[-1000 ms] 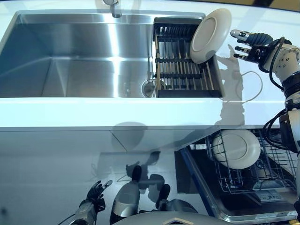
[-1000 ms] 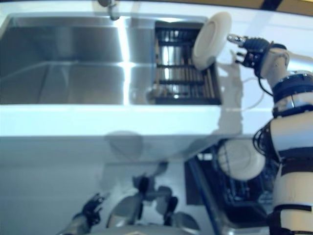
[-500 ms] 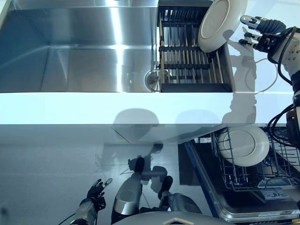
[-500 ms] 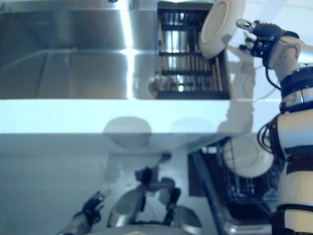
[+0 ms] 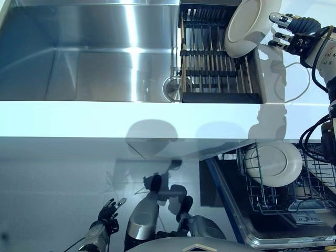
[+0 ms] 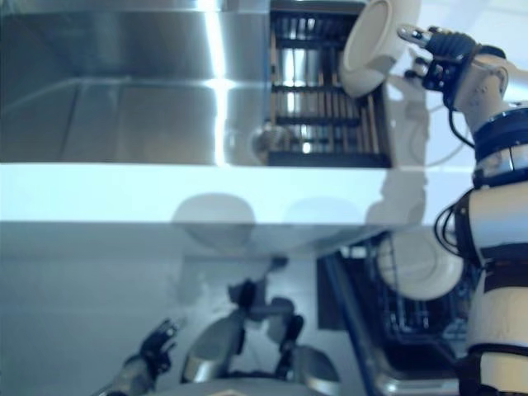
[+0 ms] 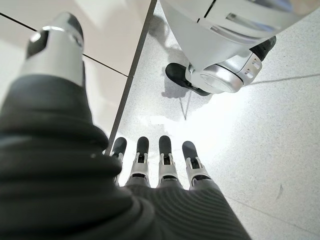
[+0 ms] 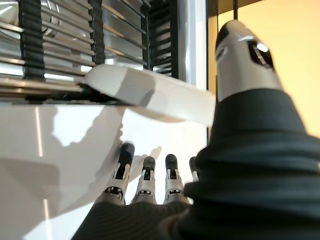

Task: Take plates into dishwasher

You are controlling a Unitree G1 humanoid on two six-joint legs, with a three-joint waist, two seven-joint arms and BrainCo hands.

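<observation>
A white plate leans upright against the right end of the black drying rack in the sink; it also shows in the right wrist view. My right hand is open, a short way to the right of the plate, above the white counter, not touching it. A second white plate stands in the wire rack of the open dishwasher at lower right. My left hand hangs low by the floor, open and empty.
The steel sink basin lies left of the drying rack, with a drain near the rack. The white counter edge runs across the view. The thin shadow of my arm's cable lies on the counter near my right hand.
The camera has shifted, so the sink sits higher in view. My right hand has drawn slightly nearer the leaning plate. The left hand has not moved.
</observation>
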